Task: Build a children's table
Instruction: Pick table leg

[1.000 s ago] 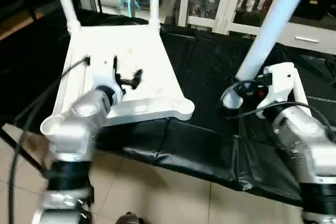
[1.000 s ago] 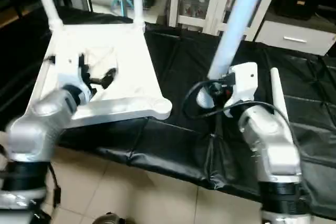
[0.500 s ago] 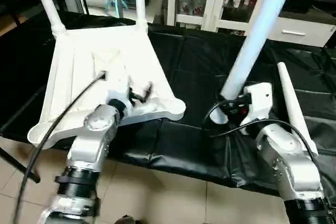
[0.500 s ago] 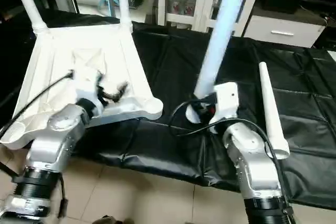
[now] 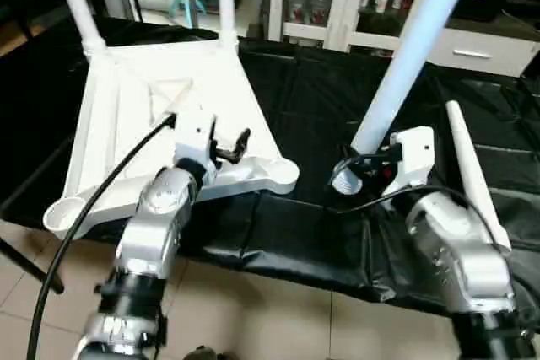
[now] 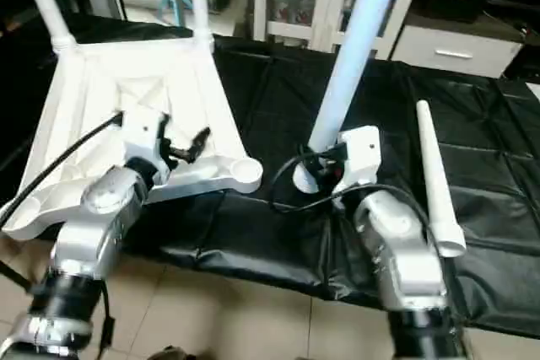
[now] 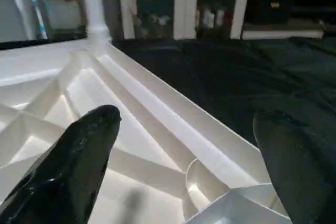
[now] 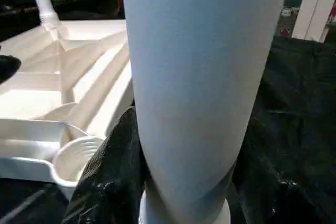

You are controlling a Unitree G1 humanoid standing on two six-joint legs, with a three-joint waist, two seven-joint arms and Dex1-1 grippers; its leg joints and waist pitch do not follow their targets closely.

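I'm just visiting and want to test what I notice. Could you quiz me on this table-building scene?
1. True or false: two legs already stand in the tabletop.
2. The right end effector holds: A) a leg, B) a cable, C) nothing.
3. Fill in: the left end effector is ____ over the tabletop's near corner socket.

Key: 1 true. 2 A. 3 open; a spare leg lies on the black cloth.

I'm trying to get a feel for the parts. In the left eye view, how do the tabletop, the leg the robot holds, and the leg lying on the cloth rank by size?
1. Tabletop, largest.
2. Held leg, in the right claw; it looks bigger than the lying one, but it runs out of the picture and is nearer, so this is unsure.
3. Leg lying on the black cloth.
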